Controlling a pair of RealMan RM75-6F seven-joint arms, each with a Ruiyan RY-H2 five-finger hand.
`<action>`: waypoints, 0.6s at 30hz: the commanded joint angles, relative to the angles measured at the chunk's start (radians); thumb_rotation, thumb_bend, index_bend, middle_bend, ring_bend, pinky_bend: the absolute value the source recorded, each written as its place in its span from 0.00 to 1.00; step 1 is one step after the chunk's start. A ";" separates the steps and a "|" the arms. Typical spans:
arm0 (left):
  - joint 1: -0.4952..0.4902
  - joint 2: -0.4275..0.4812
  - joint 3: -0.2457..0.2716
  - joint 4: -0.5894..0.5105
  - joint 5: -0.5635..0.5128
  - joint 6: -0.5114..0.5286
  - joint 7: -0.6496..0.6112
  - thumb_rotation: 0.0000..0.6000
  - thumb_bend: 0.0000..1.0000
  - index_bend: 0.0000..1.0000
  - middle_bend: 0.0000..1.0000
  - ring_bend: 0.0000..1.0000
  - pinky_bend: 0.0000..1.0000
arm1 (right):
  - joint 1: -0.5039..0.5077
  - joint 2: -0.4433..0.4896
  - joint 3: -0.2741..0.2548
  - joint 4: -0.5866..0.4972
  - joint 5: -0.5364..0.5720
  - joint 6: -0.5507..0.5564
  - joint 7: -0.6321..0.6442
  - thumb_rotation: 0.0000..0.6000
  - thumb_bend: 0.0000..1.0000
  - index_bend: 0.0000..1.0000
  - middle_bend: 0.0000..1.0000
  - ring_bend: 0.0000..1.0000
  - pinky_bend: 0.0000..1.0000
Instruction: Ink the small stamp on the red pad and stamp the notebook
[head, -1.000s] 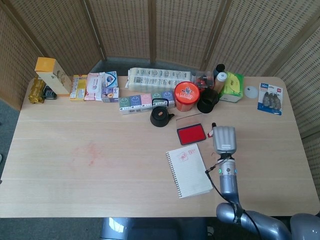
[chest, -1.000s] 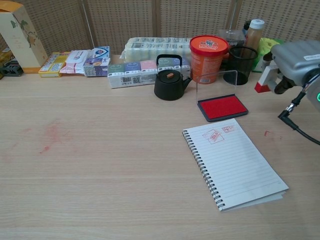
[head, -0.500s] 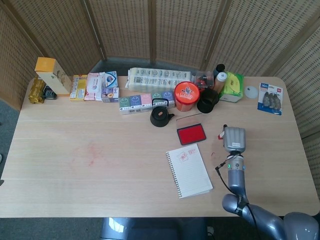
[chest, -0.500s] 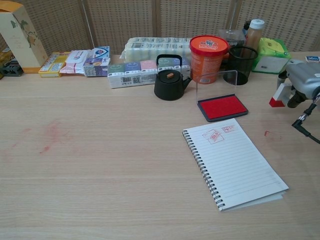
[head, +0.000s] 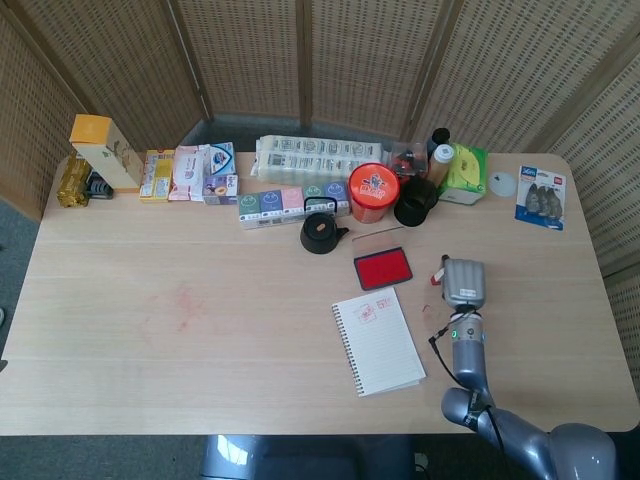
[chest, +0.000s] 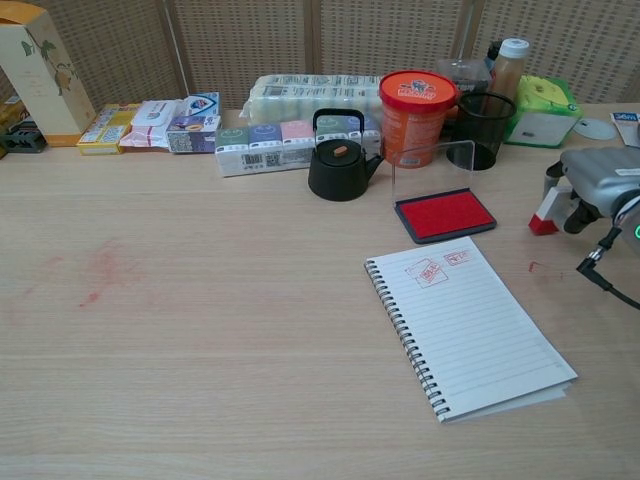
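My right hand (head: 463, 282) (chest: 598, 185) sits low over the table, to the right of the red ink pad (head: 382, 268) (chest: 445, 214). It grips the small stamp (chest: 545, 212), a white block with a red base that meets the tabletop. The stamp shows only as a sliver at the hand's left edge in the head view. The spiral notebook (head: 378, 340) (chest: 470, 325) lies open in front of the pad, with two red prints near its top. My left hand appears in neither view.
Behind the pad stand its raised clear lid (chest: 432, 165), a black teapot (chest: 338, 160), an orange tub (chest: 418, 105) and a black mesh cup (chest: 485, 130). Boxes and packets line the back edge. A small red ink mark (chest: 535, 266) lies on the table near the hand.
My right hand has carried the stamp rightward away from the pad and down, from hanging in the air to the tabletop.
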 joint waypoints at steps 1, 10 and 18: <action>0.000 0.000 0.001 0.000 0.001 0.000 -0.001 1.00 0.05 0.00 0.00 0.00 0.07 | -0.006 -0.006 -0.014 0.018 -0.025 0.002 0.034 1.00 0.42 0.47 0.87 0.97 1.00; 0.000 0.001 0.001 0.000 0.003 0.000 -0.002 1.00 0.05 0.00 0.00 0.00 0.07 | -0.015 0.013 -0.025 -0.006 -0.059 0.019 0.052 1.00 0.39 0.37 0.76 0.87 1.00; 0.001 0.001 0.002 0.000 0.005 0.002 -0.002 1.00 0.05 0.00 0.00 0.00 0.07 | -0.030 0.038 -0.037 -0.054 -0.092 0.058 0.055 1.00 0.39 0.36 0.74 0.85 1.00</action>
